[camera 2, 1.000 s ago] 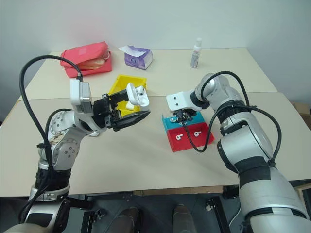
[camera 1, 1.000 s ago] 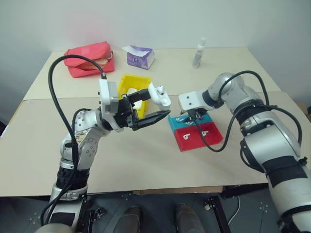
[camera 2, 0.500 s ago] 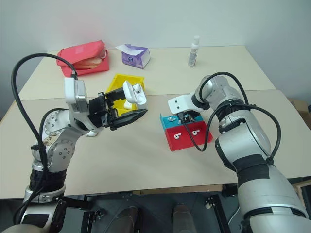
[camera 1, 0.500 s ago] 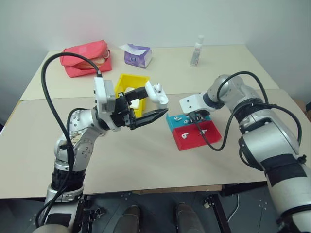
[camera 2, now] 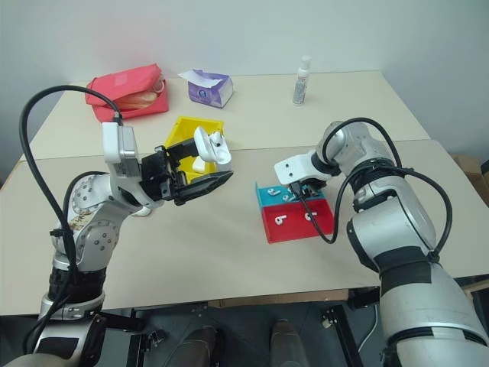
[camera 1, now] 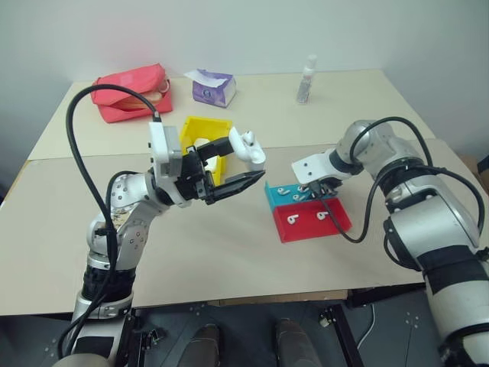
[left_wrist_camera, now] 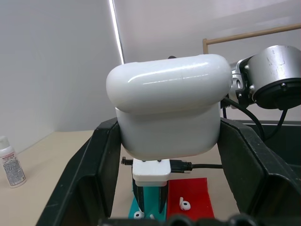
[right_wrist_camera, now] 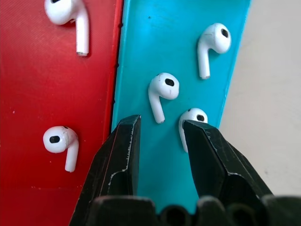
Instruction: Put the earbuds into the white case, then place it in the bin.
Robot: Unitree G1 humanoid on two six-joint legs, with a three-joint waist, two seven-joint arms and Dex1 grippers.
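Under the right hand (right_wrist_camera: 160, 136), whose fingers stand spread, a blue tray (right_wrist_camera: 178, 56) carries three earbuds (right_wrist_camera: 162, 89), with a red tray (right_wrist_camera: 47, 94) beside it holding two more. Both rest on a pale beige desk (camera 1: 229, 252) before a plain white wall (camera 1: 244, 30). Left of that hand, the left hand (camera 1: 229, 172) pinches the case (camera 1: 248, 147) above the desk, the bin (camera 1: 200, 130) just behind it.

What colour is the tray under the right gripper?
Blue tray, beside a red one; clearest in the right wrist view.
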